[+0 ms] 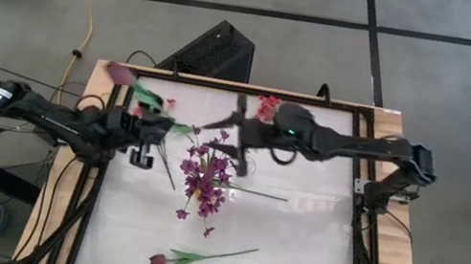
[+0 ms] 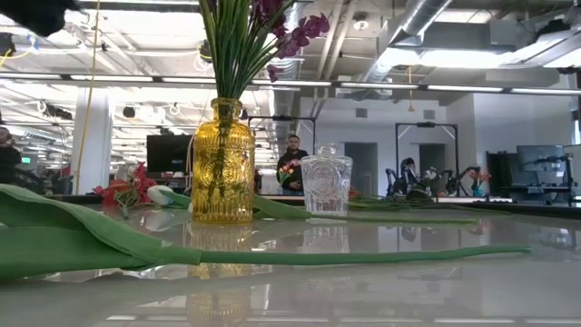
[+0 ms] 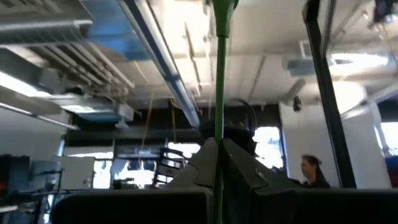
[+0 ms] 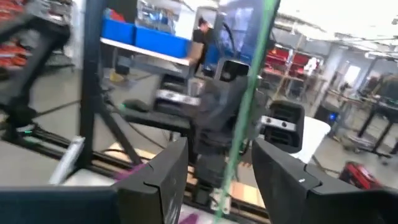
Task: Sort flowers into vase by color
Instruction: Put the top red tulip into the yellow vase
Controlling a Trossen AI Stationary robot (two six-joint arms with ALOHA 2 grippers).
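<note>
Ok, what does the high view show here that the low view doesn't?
Only the high view shows both arms: the left end effector holding a pink flower up at the table's far left, and the right end effector over the far middle. Only the low view shows the yellow vase and the clear glass vase side-on, plus a person in the room behind. Both show the purple flowers in the vase and the long-stemmed flower lying on the table.

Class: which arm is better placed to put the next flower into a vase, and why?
Probably left: the left gripper is already shut on a green stem, while the right gripper is open and clamps nothing yet.
</note>
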